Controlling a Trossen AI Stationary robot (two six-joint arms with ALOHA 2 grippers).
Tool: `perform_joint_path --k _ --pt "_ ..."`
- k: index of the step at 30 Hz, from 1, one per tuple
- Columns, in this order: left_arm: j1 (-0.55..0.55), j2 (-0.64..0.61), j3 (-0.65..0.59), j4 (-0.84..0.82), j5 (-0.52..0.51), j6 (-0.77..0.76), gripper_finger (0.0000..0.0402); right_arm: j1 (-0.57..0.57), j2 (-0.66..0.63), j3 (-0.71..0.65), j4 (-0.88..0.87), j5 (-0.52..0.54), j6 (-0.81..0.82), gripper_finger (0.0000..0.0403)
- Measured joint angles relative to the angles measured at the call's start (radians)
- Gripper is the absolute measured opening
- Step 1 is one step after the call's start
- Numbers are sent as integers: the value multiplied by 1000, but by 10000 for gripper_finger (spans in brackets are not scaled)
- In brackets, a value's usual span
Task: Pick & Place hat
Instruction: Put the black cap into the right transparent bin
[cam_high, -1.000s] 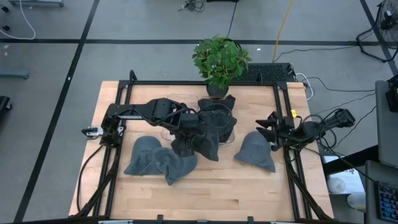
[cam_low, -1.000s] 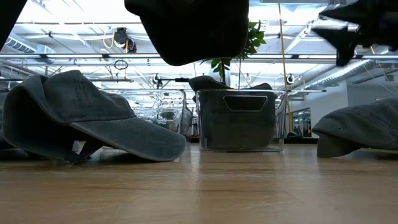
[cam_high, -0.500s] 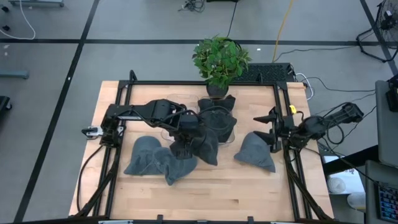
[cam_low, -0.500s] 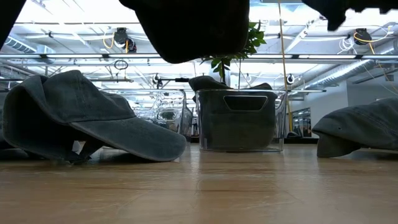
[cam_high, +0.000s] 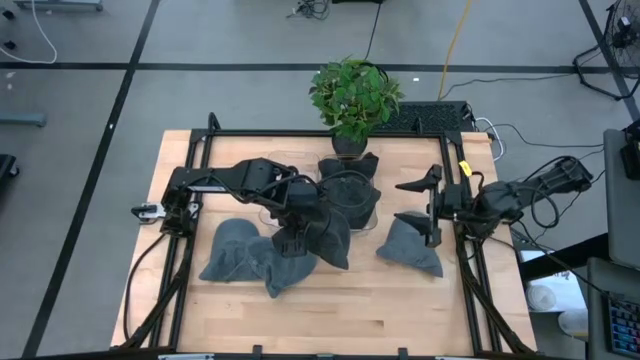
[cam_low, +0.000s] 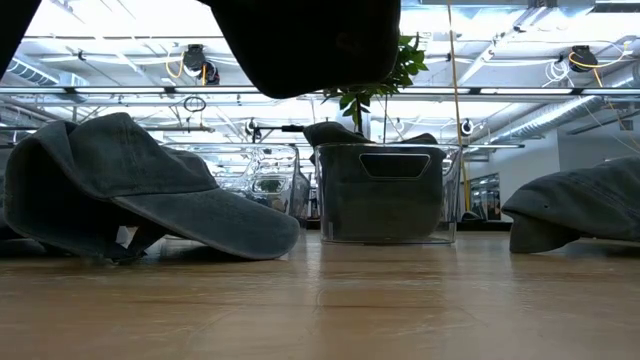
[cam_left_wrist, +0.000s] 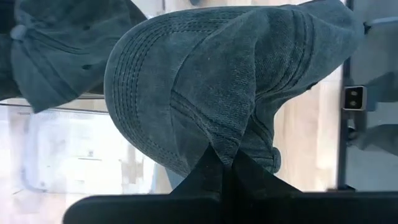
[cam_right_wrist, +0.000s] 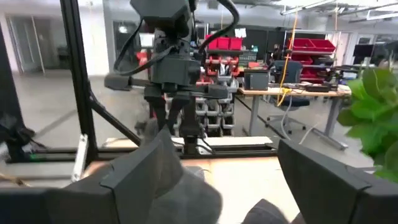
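Observation:
My left gripper (cam_high: 298, 228) hangs over the table's middle, shut on a grey denim cap (cam_high: 328, 238). In the low view that cap (cam_low: 305, 40) shows dark at the top, clear of the table. A clear bin (cam_high: 350, 192) with more caps in it stands just beyond it. Two caps (cam_high: 232, 252) (cam_high: 285, 270) lie crown up on the table's left. Another cap (cam_high: 410, 245) rests on its brim and rim at the right. My right gripper (cam_high: 402, 202) is open above that cap, touching nothing, with its fingers pointing at the left arm. My left gripper pinches a raised fold of the cap's crown cloth (cam_left_wrist: 217, 142) between its two fingers (cam_left_wrist: 208, 171), coming from above and pointing down. The cap hangs below the fingers, lifted clear of the table, its stitched brim (cam_left_wrist: 140, 93) spreading away from the hold.
A potted plant (cam_high: 352, 95) stands at the table's far edge behind the bin. A black frame rail (cam_high: 455, 190) runs along both table sides. The bin (cam_low: 385, 195) sits mid-table in the low view. Bare wood (cam_high: 360, 305) lies along the near edge.
My right gripper has risen from just over the right cap, leaving the top of the low view, and has drawn slightly toward the table's middle. My left gripper, still shut on its cap, has shifted a little toward the near edge; the cap stays lifted.

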Motion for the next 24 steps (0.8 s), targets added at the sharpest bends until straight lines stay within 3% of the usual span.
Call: perform_joint_path --k 8,13,18,24 --pt "-1 0 0 0 28 -1 0 0 84 152 -40 33 -140 307" --pt "-1 0 0 0 28 -1 0 1 137 234 -166 81 -252 307" --pt "-1 0 0 0 53 -2 0 1 191 193 -249 76 -398 308" --pt "-1 0 0 0 71 3 0 17 248 129 -189 73 -433 309"
